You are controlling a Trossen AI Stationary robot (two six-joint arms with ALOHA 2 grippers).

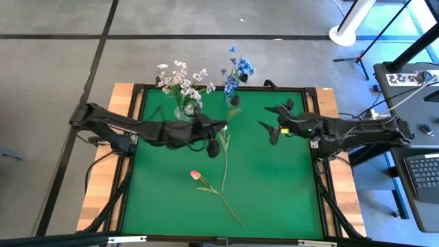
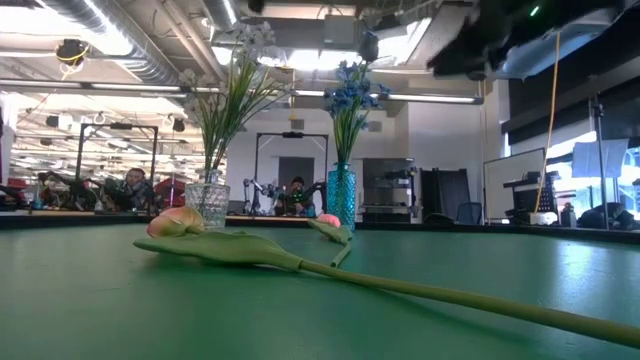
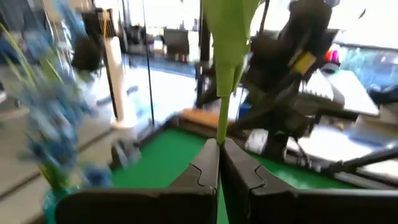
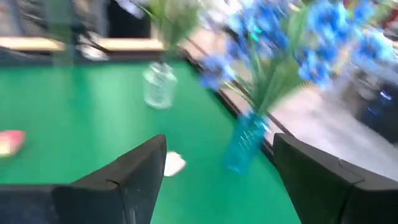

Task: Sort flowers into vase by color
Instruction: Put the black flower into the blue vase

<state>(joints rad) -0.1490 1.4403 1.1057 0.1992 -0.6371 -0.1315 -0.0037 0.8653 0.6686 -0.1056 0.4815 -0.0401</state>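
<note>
Tulip stem (image 3: 222, 118) between left tool (image 3: 220, 163) fingers

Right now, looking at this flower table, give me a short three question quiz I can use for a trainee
1. True or false: the left gripper is shut on a green flower stem.
2. Which vase holds the blue flowers? A) the clear glass vase B) the teal vase C) neither
3. Fill in: the pink tulip lies flat on the ____ mat, untouched by either gripper.

Key
1. True; its fingers pinch the stem in the left wrist view.
2. B; the white sprays stand in the clear one.
3. Green. The right gripper hangs open near the vases.
</note>
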